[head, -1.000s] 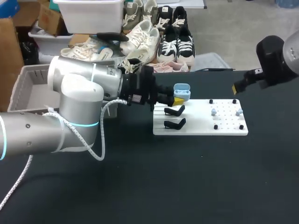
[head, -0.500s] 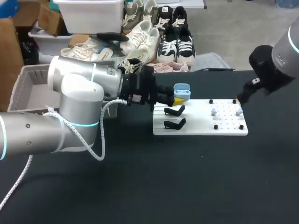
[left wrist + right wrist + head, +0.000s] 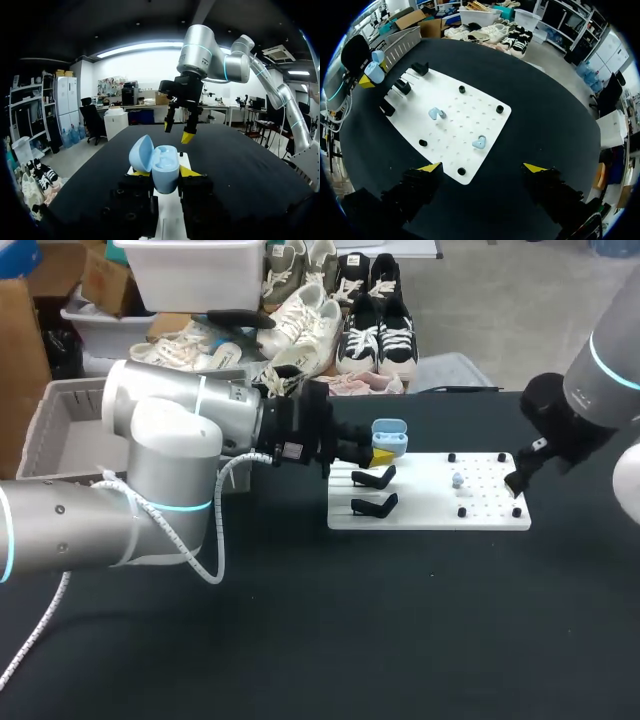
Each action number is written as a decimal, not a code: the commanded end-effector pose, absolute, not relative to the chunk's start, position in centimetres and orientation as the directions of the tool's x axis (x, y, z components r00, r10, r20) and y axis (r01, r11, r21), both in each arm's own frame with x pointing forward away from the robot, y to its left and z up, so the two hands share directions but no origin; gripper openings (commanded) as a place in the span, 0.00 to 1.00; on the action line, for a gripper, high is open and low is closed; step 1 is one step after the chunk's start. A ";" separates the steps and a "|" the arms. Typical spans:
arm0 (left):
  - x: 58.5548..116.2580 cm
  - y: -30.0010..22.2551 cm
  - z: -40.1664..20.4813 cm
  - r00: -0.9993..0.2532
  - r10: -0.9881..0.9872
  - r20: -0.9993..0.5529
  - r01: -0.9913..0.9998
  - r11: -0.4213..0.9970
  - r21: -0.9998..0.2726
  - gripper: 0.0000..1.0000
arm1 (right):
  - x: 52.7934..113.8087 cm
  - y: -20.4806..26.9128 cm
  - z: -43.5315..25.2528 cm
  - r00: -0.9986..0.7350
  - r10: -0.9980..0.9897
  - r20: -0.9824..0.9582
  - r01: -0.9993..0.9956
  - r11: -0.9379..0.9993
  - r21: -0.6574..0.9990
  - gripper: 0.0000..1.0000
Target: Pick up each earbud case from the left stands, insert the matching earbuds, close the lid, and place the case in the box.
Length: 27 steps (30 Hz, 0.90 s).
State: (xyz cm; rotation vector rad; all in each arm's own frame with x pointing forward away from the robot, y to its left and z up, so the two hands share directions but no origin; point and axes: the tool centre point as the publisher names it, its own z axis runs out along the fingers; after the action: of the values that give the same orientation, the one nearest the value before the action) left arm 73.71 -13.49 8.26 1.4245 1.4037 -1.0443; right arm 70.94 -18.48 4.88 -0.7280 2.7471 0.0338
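Over the last second the right gripper had come in from the table's far right corner and dropped over the right end of the white board. The left arm had kept still beside the stands.

The left gripper was clamped on the earbud case, one yellow tip on each side. It held the case upright just past the stands, with the lid hinged back and the pockets showing. The right gripper had its fingers spread wide, with nothing between them.

In the right wrist view the nearer earbud lay on the board straight ahead of that gripper, almost centred on the gap between its tips and not yet touched. The farther earbud lay beyond it, toward the stands. The case itself was well apart, at the board's far end.

The step in hand looked to be fetching the first earbud. To do it well, the right gripper should descend square over the nearer earbud and narrow its fingers before contact, so they straddle only the bud and miss the black pegs close by. It should close gently, since so small and rounded a piece would likely squirt out under a skewed pinch. Meanwhile the left arm should hold the case steady on the table side it occupied.
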 end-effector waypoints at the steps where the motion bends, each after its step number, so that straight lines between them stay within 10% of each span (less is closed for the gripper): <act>1: 73.7 -13.5 8.2 0.019 0.282 -0.959 1.000 0.000 0.019 0.00 | 71.2 -18.4 4.0 -0.830 -0.477 -0.288 -0.482 0.874 -0.056 1.00; 6: 73.7 -13.5 8.2 0.019 0.282 -0.959 1.000 0.000 0.019 0.00 | 71.2 -18.6 3.7 -0.828 -0.477 -0.296 -0.487 0.872 -0.043 1.00; 7: 73.7 -13.5 8.2 0.019 0.282 -0.959 1.000 0.000 0.019 0.00 | 71.2 -18.7 3.6 -0.827 -0.478 -0.297 -0.489 0.871 -0.041 0.80; 14: 73.7 -13.5 8.2 0.019 0.282 -0.959 1.000 0.000 0.019 0.00 | 71.7 -19.0 4.3 -0.835 -0.488 -0.253 -0.496 0.867 -0.036 0.70; 27: 73.7 -13.5 8.2 0.019 0.282 -0.959 1.000 0.000 0.019 0.00 | 72.9 -17.4 4.9 -0.853 -0.489 -0.181 -0.498 0.867 0.005 0.67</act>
State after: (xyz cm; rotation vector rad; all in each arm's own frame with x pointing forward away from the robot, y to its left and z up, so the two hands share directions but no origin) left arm 73.71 -13.49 8.26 1.4246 1.4038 -1.0442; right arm 71.96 -17.84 4.84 -0.7494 2.8222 0.0843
